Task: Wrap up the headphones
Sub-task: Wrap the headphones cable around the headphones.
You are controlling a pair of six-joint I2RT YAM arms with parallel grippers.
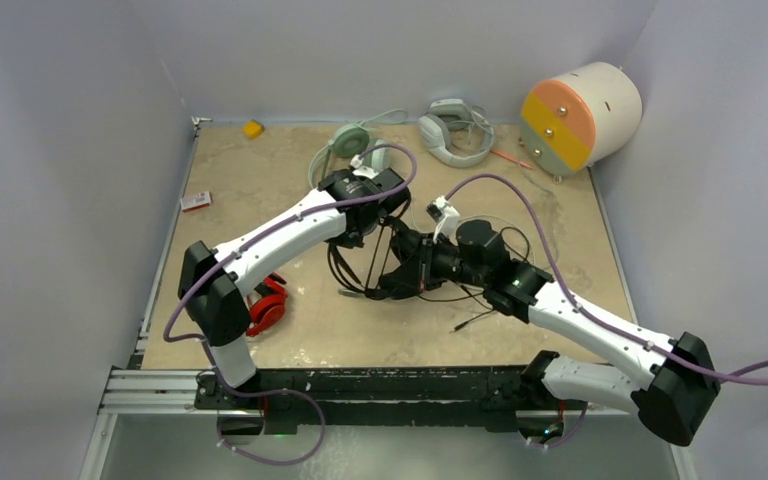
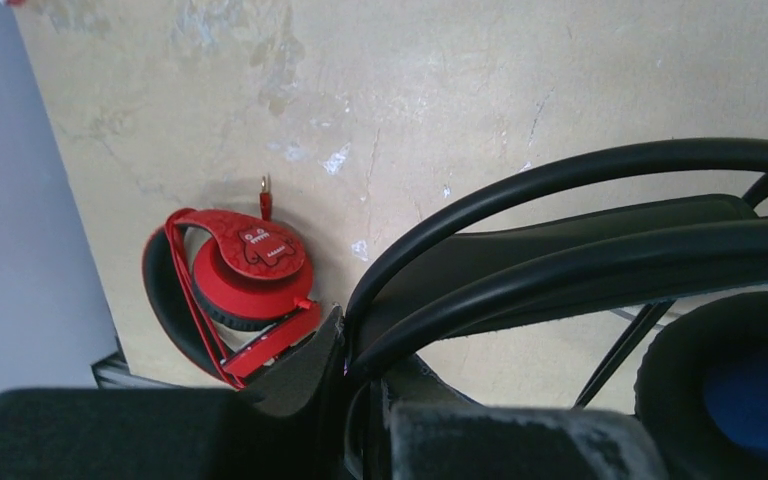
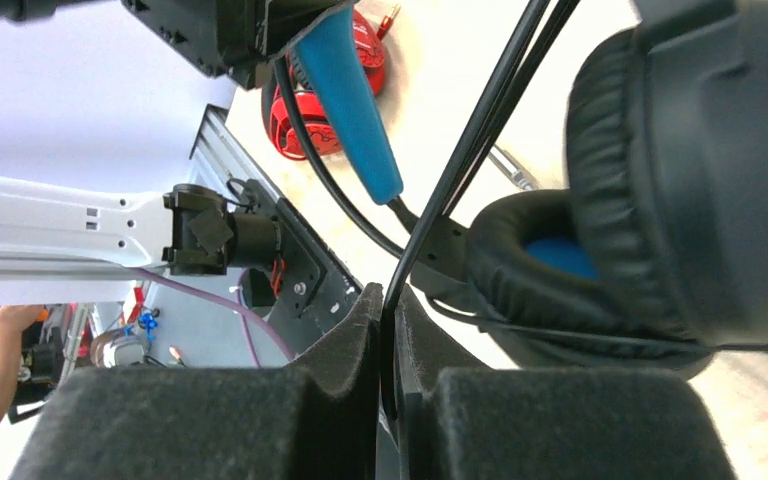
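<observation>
The black headset with blue ear cups (image 1: pixel 430 262) hangs between my two grippers above the table's middle. My left gripper (image 1: pixel 358 238) is shut on its black headband (image 2: pixel 560 190), as the left wrist view (image 2: pixel 355 340) shows. My right gripper (image 1: pixel 392 284) is shut on a thin black cable (image 3: pixel 460 160) that runs up past the ear cup (image 3: pixel 660 200); the grip shows in the right wrist view (image 3: pixel 388 320). The cable's loose end with its plug (image 1: pixel 470 321) lies on the table. The red-and-black headset (image 1: pixel 268 305) lies at the near left and also shows in the left wrist view (image 2: pixel 240 290). The mint-green headset (image 1: pixel 350 140) lies at the back.
A grey-white headset (image 1: pixel 455 132) lies at the back centre. A white drum with an orange, yellow and green face (image 1: pixel 580 115) lies at the back right. A yellow block (image 1: pixel 252 128) and a small red-white box (image 1: pixel 196 201) sit at the left. Walls enclose the table.
</observation>
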